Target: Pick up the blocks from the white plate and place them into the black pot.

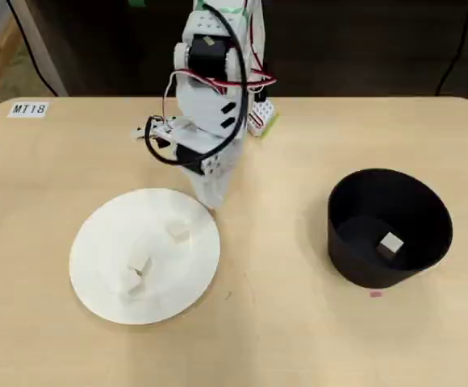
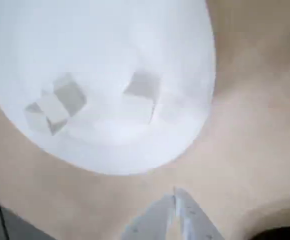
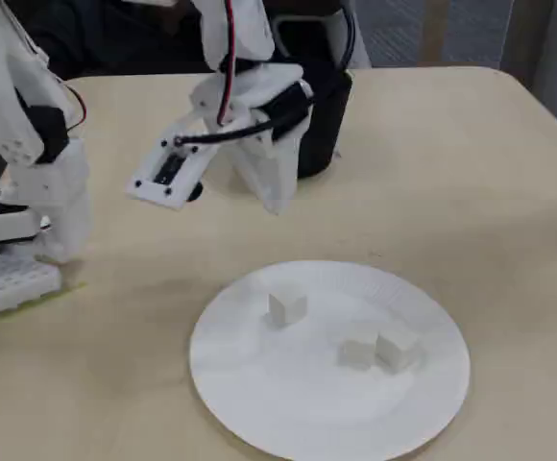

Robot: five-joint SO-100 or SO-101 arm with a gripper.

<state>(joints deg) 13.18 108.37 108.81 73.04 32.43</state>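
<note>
**Around the worktop**

A pale wooden worktop with rounded far corners carries the scene. In the overhead view, a small white label printed "MT18" lies flat near the 10 o'clock corner. A tiny pink mark sits on the surface toward 4 o'clock. Beyond the far edge, at 12 o'clock, the background is dark, and a black cable hangs at 1 o'clock.

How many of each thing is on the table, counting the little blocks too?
Blocks on the white plate: 3
Blocks in the black pot: 1
White plates: 1
Black pots: 1
Total: 6 things
</note>
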